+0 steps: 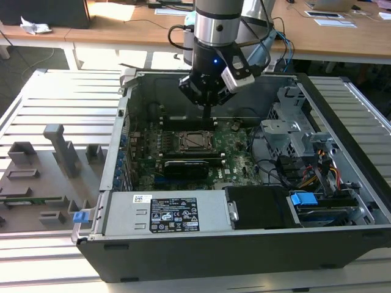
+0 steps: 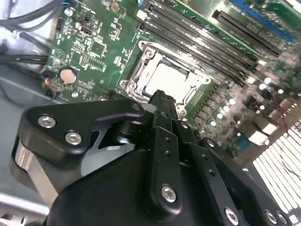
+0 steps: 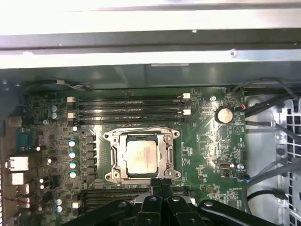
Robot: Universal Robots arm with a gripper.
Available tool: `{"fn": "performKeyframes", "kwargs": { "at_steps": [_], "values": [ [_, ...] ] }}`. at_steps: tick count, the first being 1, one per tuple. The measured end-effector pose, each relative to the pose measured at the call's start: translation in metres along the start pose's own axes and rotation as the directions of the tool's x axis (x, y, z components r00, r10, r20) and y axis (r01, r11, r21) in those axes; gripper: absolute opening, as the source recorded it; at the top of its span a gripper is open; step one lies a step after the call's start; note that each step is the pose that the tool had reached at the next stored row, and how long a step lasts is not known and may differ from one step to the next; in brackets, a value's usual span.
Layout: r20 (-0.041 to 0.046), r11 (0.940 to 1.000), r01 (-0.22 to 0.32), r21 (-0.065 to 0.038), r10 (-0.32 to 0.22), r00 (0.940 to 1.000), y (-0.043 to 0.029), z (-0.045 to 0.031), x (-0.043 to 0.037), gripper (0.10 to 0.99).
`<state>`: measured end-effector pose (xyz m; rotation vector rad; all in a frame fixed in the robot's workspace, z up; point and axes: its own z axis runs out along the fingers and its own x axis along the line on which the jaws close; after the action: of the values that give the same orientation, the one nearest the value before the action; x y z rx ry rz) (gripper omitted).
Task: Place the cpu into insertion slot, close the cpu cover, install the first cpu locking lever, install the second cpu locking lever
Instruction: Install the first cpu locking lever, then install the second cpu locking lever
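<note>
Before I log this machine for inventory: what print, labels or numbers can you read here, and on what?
None can be read.
White label on the grey box inside the case: print too small.
Green board around the chip: white markings blurred.
Papers on the desk: illegible.

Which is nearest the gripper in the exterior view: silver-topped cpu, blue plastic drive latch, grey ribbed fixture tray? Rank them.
From the gripper:
1. Silver-topped cpu, in the socket just below the fingers.
2. Blue plastic drive latch, toward the exterior view's right, front of case.
3. Grey ribbed fixture tray, outside the case, far left.
</note>
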<state>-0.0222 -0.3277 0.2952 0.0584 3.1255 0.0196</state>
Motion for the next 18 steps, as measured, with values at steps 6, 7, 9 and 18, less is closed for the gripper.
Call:
{"fn": "performKeyframes", "kwargs": {
  "at_steps": [6,7,9,18],
  "values": [
    [0.0,1.0,0.0,0.0,0.0,1.0,0.0,-0.001,0.0,0.106],
    [0.0001,1.0,0.0,0.0,0.0,1.0,0.0,-0.001,0.0,0.106],
    [0.0,1.0,0.0,0.0,0.0,1.0,0.0,-0.0011,0.0,0.106],
    [0.0,1.0,0.0,0.0,0.0,1.0,-0.0045,-0.0017,-0.0002,0.106]
  ]
}}
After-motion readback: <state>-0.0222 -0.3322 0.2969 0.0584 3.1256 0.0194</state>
